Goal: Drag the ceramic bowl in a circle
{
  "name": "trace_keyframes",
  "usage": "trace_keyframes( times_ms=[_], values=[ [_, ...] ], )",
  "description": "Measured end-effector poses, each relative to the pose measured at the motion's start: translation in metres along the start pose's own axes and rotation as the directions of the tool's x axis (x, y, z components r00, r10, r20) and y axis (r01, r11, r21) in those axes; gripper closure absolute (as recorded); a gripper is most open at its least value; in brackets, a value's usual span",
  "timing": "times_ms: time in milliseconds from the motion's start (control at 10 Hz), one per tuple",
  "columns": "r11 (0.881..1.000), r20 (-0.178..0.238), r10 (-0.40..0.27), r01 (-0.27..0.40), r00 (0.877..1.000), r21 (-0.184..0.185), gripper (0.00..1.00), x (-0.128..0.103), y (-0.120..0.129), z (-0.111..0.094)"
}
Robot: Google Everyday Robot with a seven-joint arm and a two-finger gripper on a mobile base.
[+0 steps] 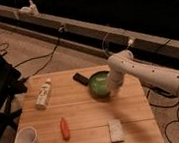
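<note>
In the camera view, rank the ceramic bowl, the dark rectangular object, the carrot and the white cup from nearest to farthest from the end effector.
The end effector is at the bowl's right rim.
1. ceramic bowl, touching, just left.
2. dark rectangular object, beyond the bowl's left edge.
3. carrot, front centre-left.
4. white cup, front left corner.
</note>
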Motion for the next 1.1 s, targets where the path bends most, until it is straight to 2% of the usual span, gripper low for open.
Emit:
trace_keyframes(
  times_ms=[100,200,300,500,700,800,900,1100],
  values=[
    [1.0,0.023,0.017,-0.017,1.0,-0.015,1.0,-0.001,0.016,-0.003],
    [0.998,0.024,0.055,-0.054,0.998,-0.022,1.0,0.009,0.027,-0.006],
    [0.995,0.007,0.093,-0.093,0.996,-0.022,1.0,0.025,0.033,-0.009],
    [0.985,-0.061,0.173,-0.174,0.983,-0.003,1.0,0.073,0.038,-0.019],
    [0.982,-0.127,0.186,-0.184,0.974,0.03,1.0,0.102,0.017,-0.027],
    [0.985,-0.139,0.169,-0.164,0.976,0.044,1.0,0.101,0.002,-0.027],
    [0.99,-0.132,0.136,-0.129,0.982,0.058,1.0,0.088,-0.017,-0.025],
    [0.996,-0.083,0.07,-0.066,0.994,0.055,1.0,0.05,-0.034,-0.016]
  ],
)
